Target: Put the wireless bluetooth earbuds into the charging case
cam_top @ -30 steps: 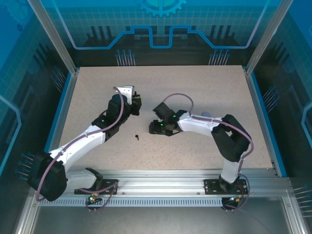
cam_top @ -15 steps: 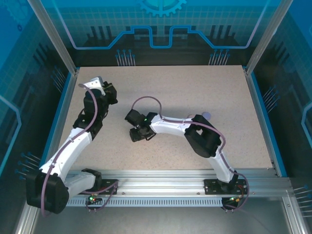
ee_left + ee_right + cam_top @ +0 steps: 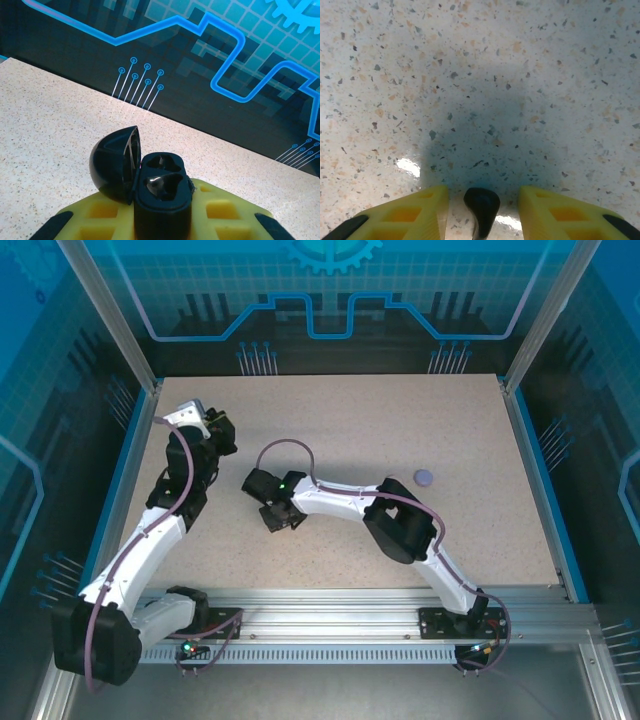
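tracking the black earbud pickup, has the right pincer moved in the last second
Yes. In the top view the right pincer has swung left, away from the purple case.

Clearance: far and right table (image 3: 470, 420) open, centre-left crowded
Across the near centre the right arm (image 3: 340, 502) stretches leftward; the left arm (image 3: 150, 530) runs along the left edge, left gripper (image 3: 218, 430) holding the black charging case (image 3: 162, 192) at far left. A purple case (image 3: 424, 477) sits on the right, a pinkish object just left of it, partly hidden by the right arm. Between the right gripper's (image 3: 482, 197) fingers (image 3: 422, 212) lies the black earbud (image 3: 482, 206), a gap each side
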### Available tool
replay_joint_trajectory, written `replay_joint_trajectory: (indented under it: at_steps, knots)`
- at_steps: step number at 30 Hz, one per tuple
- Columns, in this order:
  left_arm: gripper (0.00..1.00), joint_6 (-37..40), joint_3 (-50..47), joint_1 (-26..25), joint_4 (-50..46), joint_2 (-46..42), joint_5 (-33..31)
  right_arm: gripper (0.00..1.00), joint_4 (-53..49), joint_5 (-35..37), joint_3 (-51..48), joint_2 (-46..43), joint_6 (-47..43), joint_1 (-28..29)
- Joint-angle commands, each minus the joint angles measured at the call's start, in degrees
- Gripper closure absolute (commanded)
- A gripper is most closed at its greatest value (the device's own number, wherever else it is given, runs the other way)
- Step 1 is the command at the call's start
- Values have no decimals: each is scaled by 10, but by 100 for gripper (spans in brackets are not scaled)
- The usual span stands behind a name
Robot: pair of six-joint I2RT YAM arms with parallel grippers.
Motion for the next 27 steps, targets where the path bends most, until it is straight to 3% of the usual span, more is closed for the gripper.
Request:
replay_joint_trajectory:
  at_steps: [1, 14, 19, 27]
  knots:
    - [100, -10, -8, 7, 19, -14, 9, 61, -31, 8, 15, 35, 0, 10]
    - [100, -13, -9, 7, 26, -16, 24, 71, -39, 7, 14, 33, 1, 11]
    - [100, -15, -10, 7, 28, -16, 30, 84, -28, 7, -4, 21, 3, 10]
    - [100, -22, -18, 6, 41, -15, 55, 88, -7, 41, -55, -79, 8, 7]
